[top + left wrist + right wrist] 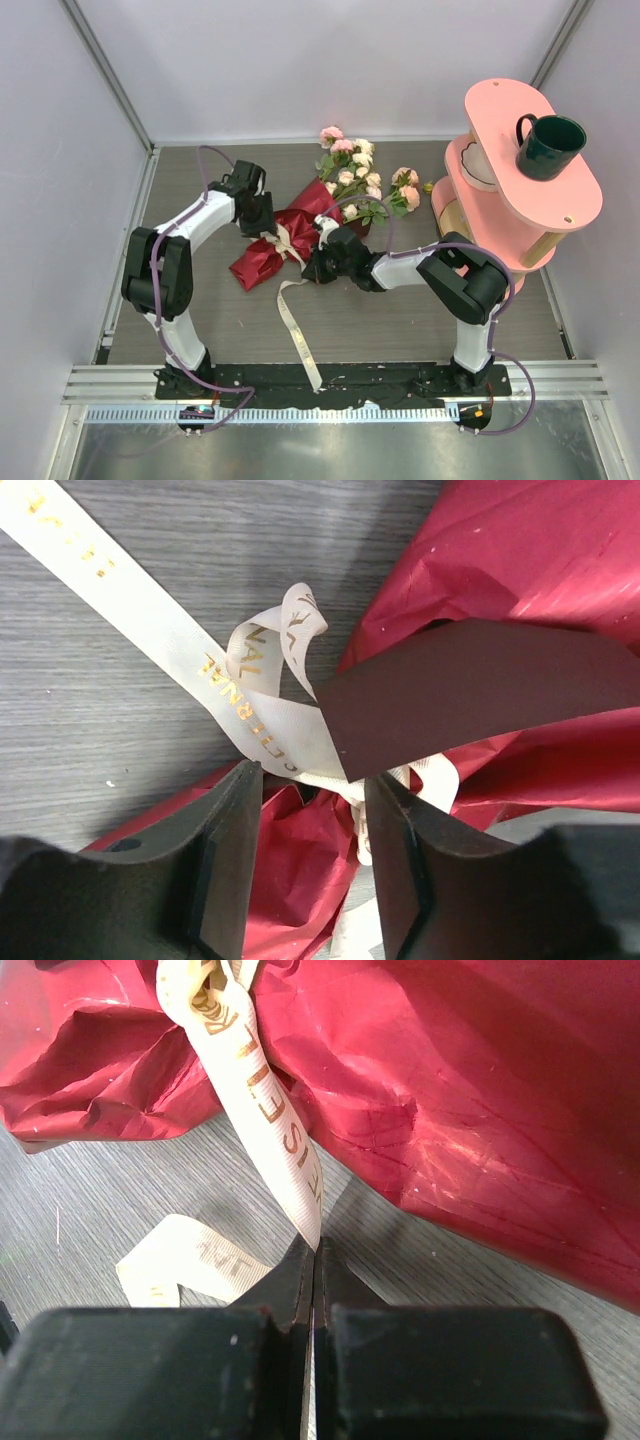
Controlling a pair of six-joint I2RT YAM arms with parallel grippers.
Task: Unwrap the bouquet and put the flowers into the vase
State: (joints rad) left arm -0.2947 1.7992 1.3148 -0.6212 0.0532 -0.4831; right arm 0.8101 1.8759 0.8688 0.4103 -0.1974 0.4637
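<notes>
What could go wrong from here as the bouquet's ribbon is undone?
The right hand pinches the ribbon at its fingertips only; it may slip out when pulled.
If the knot holds, pulling may drag the whole bouquet instead.
The open left hand straddles ribbon and red paper together; closing could catch and tear the paper.

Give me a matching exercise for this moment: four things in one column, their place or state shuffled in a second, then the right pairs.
Things:
1. right gripper
2. left gripper
3. mug
4. flowers

Place or state:
A. stands on top of the pink shelf
B. jaws apart above the ribbon knot
C. shut on the ribbon
D. lying on the table, heads toward the far wall

Pairs: 1-C, 2-B, 3-A, 4-D
</notes>
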